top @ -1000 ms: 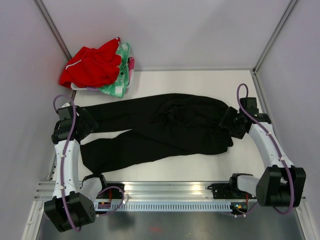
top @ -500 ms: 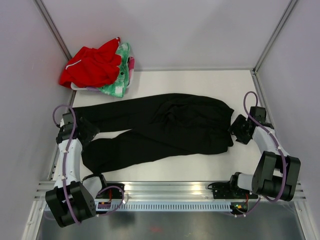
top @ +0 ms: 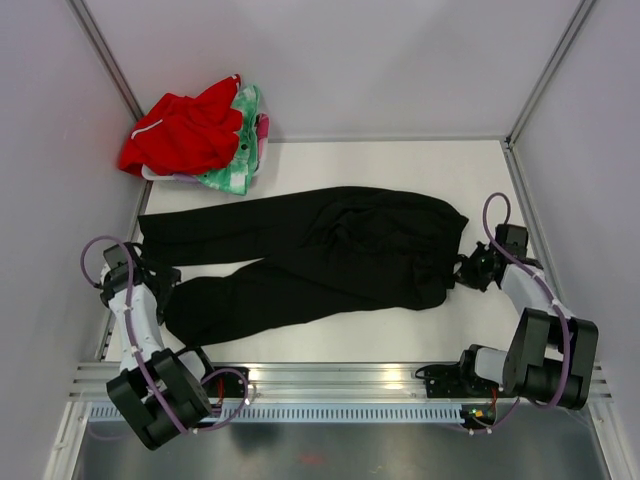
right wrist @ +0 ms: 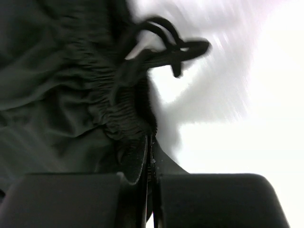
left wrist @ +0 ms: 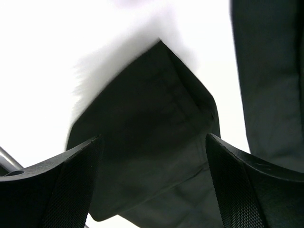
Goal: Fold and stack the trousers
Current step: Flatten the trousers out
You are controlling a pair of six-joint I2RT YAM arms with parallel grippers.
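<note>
Ok so the trousers (top: 320,255) are laid out flat across the middle of the counter (top: 400,165), waist end on the right, both legs running off to the left and splitting into a shallow V. The far leg runs almost straight across and the near leg angles down toward the front edge.

The right end effector (top: 467,272) sits right at the waist end, down low on the counter. In the right wrist view the right end effector (right wrist: 149,154) has its fingers pressed fully together, and the gathered elastic waistband (right wrist: 123,95) bunches right into the tips, so it looks pinched onto the edge of the waistband. The drawstring (right wrist: 171,45) loops out loose onto the white surface just past it. That view is pretty blurry though.

The left end effector (top: 163,276) is over at the leg ends, near the left edge of the counter. In the left wrist view the left end effector (left wrist: 152,161) has its fingers spread wide with nothing between them, and a leg cuff (left wrist: 156,118) lies on the counter below the gap. A strip of the other leg shows at the right of that view.

Back left corner has a red garment (top: 180,130) with white trim heaped on top of a green-and-pink cloth (top: 240,150), well apart from the trousers.
</note>
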